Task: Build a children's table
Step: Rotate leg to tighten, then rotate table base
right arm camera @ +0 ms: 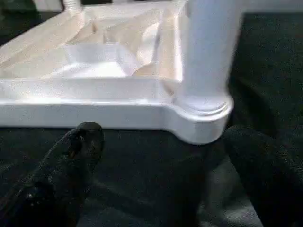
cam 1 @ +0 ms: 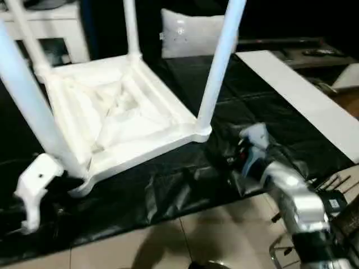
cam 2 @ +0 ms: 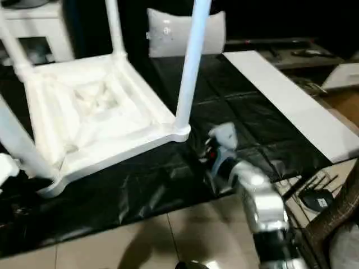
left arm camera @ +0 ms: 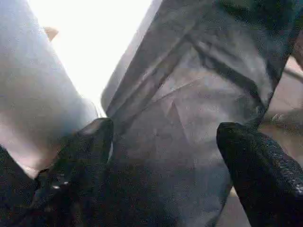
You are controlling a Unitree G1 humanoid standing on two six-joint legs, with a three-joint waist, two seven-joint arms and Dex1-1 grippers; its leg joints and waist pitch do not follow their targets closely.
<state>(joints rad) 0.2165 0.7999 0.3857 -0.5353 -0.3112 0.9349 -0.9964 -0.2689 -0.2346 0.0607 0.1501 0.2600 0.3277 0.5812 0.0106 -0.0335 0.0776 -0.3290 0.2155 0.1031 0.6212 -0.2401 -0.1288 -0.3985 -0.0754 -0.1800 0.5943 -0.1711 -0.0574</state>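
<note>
- right silver forearm sits closest to the camera, its right gripper (right arm camera: 156, 156) with the two black fingers spread and holding nothing, just short of the table's corner socket (right arm camera: 201, 118)
- white plastic rectangular table top (cam 1: 118, 106) lies ribbed underside up on the black plastic sheet (cam 1: 185, 185), long white tapered legs (cam 1: 219, 67) standing up from its corners
- left gripper (left arm camera: 161, 156) is released too, one finger (left arm camera: 80, 156) right beside a leg
- grey-white pillow (cam 1: 190, 31) sits behind
</note>
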